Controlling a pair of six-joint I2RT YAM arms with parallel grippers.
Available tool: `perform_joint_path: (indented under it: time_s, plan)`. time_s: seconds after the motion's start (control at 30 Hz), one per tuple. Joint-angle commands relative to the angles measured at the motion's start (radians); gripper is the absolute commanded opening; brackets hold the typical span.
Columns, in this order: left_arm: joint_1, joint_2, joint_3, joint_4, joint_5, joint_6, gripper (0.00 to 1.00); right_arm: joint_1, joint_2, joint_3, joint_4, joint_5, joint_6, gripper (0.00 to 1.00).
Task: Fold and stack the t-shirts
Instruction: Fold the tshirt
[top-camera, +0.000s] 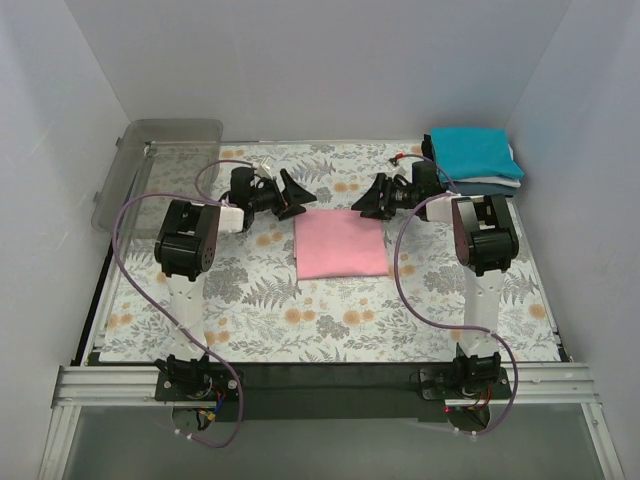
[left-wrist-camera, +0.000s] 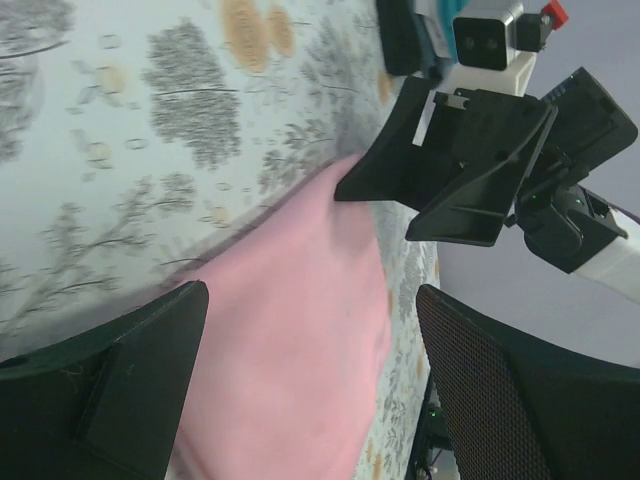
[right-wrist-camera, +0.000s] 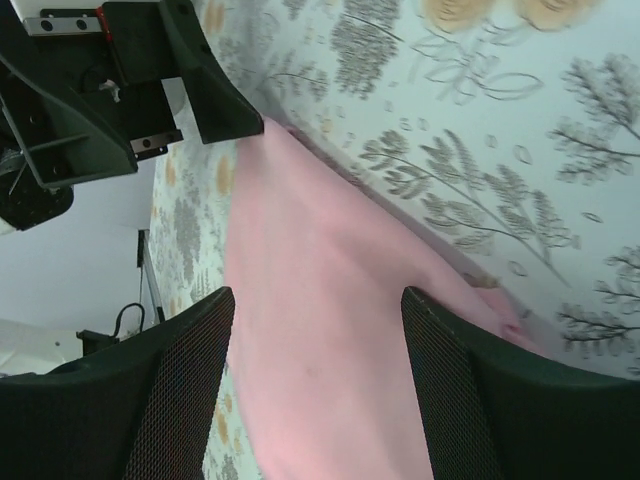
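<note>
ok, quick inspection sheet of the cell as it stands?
Surface: floral table cloth, lying flat.
Job's things: pink t-shirt folded, centre; stack of folded t-shirts, teal on top, far right corner.
Clutter: clear plastic bin, far left corner.
Grippers: left gripper and right gripper both open, at the pink shirt's far corners.
Cables: purple cables looped along each arm.
Surroundings: white walls on three sides.
</note>
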Motion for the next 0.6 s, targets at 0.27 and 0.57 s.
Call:
perform_joint_path:
  time_s: [0.27,0.57]
  plan:
    - [0.111,0.061,0.086,-0.082,-0.01,0.007,0.73,-0.022,0.089,0.129,0.071,-0.037,0.11,0.74]
    - [0.112,-0.278,0.143,-0.38,-0.013,0.376,0.74,-0.025,-0.227,0.179,-0.024,0.045,-0.072,0.98]
